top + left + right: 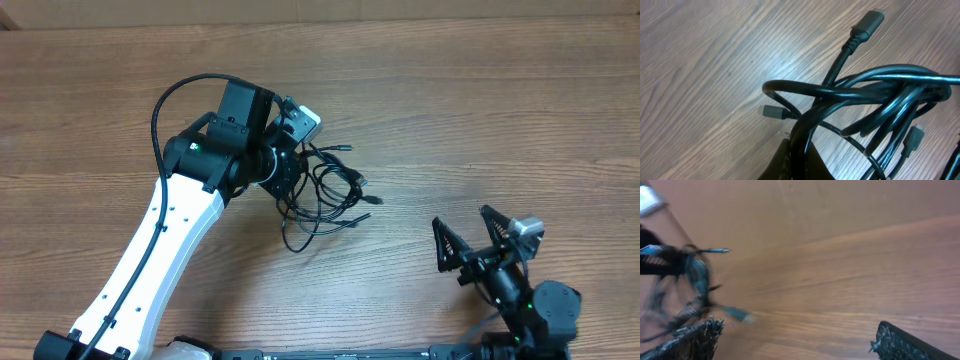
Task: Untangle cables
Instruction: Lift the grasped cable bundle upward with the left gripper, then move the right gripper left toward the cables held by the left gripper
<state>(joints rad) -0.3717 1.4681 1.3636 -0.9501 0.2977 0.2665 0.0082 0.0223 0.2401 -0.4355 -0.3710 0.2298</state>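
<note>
Cables: the tangled bunch (325, 190) hangs above the table (500, 100), a bit left of centre, with loops and plugs fanning out right and near.
Left jaws: clamped tight on the bunch's left edge. In your wrist view, several strands (865, 85) run out of the grip together.
Right jaws: wide, holding nothing, well apart at the near right.
Risk: with that many strands pinched at once, I reckon a pull drags the whole knot along instead of loosening it.
Snags: a plug (867, 22) could catch in a loop and tighten things.
Hard to see: overhead, the left arm (170, 240) covers the grip. I can't count the cables. The right wrist view is smeared.
</note>
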